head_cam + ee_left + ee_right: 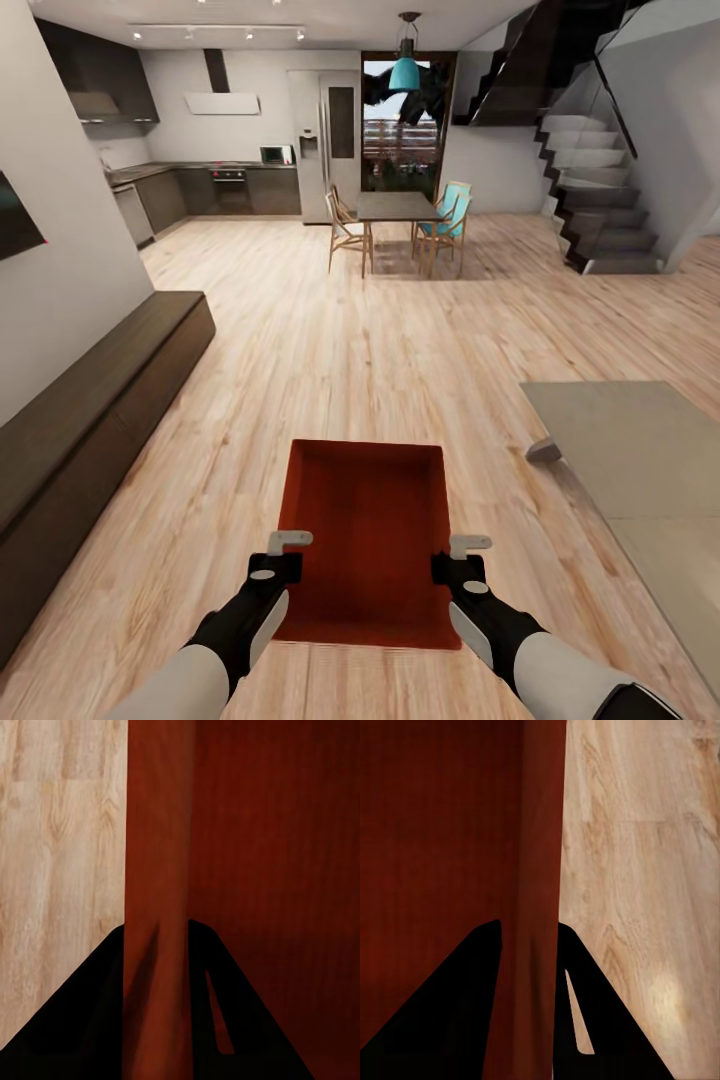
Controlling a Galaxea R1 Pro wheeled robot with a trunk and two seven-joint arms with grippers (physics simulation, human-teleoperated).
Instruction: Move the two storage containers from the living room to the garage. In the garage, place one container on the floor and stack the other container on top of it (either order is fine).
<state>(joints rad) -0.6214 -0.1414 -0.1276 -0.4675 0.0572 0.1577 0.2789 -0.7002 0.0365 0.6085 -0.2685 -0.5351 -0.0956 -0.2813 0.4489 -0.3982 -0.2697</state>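
One orange-red storage container, a shallow open-top tray, hangs in front of me over the light wood planks of the living room. My left gripper is shut on its left wall and my right gripper is shut on its right wall. In the left wrist view the black fingers straddle the tray's wall. The right wrist view shows the same pinch, with the fingers on either side of the wall. The garage is out of view.
A long low dark cabinet runs along the left wall. A pale rug lies at the right. Ahead stand a dining table with chairs, a kitchen at the back left and stairs at the back right.
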